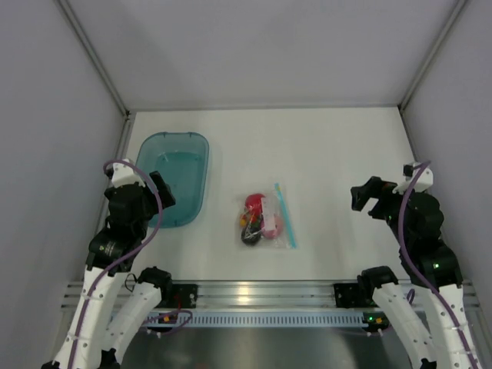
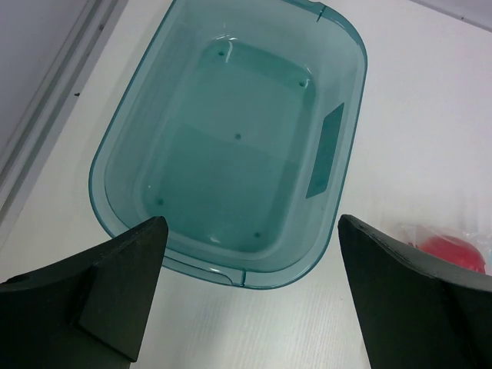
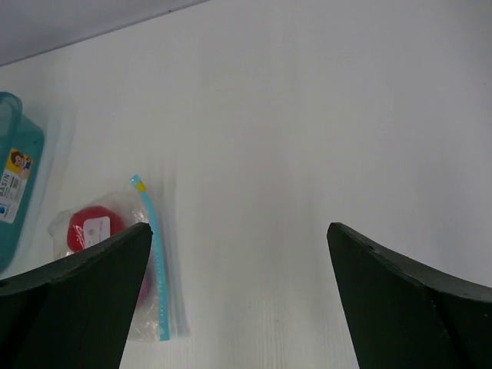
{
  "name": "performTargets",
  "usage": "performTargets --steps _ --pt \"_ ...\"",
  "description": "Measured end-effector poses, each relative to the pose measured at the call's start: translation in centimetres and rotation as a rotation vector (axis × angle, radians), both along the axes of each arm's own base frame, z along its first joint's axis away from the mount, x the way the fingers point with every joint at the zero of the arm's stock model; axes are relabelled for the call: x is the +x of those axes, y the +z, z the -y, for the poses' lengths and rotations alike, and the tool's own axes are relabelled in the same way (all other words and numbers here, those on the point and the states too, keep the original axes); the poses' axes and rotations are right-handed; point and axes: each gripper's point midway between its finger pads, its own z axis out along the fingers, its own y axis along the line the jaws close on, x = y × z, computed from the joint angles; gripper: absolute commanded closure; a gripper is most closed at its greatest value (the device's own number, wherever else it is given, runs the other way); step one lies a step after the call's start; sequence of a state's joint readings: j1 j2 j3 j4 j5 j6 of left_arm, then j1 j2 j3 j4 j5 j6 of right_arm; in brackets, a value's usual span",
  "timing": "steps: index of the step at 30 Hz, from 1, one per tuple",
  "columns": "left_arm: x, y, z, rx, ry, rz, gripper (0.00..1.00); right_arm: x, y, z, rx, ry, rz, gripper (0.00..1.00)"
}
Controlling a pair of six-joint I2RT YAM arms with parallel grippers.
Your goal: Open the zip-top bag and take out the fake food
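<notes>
the white table [image 1: 323,154] fills the floor of the walled cell. on its left side lies a translucent teal tub [image 1: 173,178], its long side running away from the arms, nothing inside it. the left gripper [image 2: 250,223] hangs above the tub's near end with its dark fingers spread wide and nothing between them. the right gripper [image 3: 238,231] hangs over bare table at the right, equally wide and holding nothing.

the zip-top bag [image 1: 265,219] lies flat near the middle of the table, between the tub and the right arm and apart from both. it is clear, crinkled plastic, bulging over its contents. its light blue zip strip [image 1: 284,215] runs along the edge toward the right arm and looks closed.

the fake food sits bunched inside the bag. a red ball [image 1: 254,204] with a white sticker is farthest from the arms, a pink piece [image 1: 273,225] lies beside the strip, and a dark piece [image 1: 250,234] lies nearest the arms.
</notes>
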State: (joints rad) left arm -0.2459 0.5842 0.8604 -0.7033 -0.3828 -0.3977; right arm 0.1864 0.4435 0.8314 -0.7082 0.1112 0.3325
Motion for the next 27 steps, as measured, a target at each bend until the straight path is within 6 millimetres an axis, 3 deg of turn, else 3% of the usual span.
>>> performTargets --steps 4,8,13,17,23,27 --pt "0.0 -0.1 0.0 0.000 0.000 -0.002 0.01 0.1 0.2 -0.4 0.029 0.012 0.025 0.01" --pt "0.0 -0.2 0.2 -0.004 -0.010 -0.005 0.01 0.5 -1.3 -2.5 0.074 0.107 0.006 0.01" --pt "0.1 -0.3 0.6 -0.012 -0.029 -0.007 0.01 1.1 -5.1 -6.6 0.168 0.302 -0.079 0.01" --pt "0.2 -0.4 1.1 -0.023 -0.056 -0.011 0.01 1.5 -8.8 -9.3 0.260 0.417 -0.184 0.09" --pt "0.5 -0.8 2.5 -0.045 -0.125 -0.025 0.02 1.3 -14.4 -12.2 0.399 0.530 -0.347 0.21" --pt "0.6 -1.0 3.3 -0.060 -0.168 -0.038 0.01 1.8 -16.5 -13.5 0.468 0.574 -0.404 0.27"
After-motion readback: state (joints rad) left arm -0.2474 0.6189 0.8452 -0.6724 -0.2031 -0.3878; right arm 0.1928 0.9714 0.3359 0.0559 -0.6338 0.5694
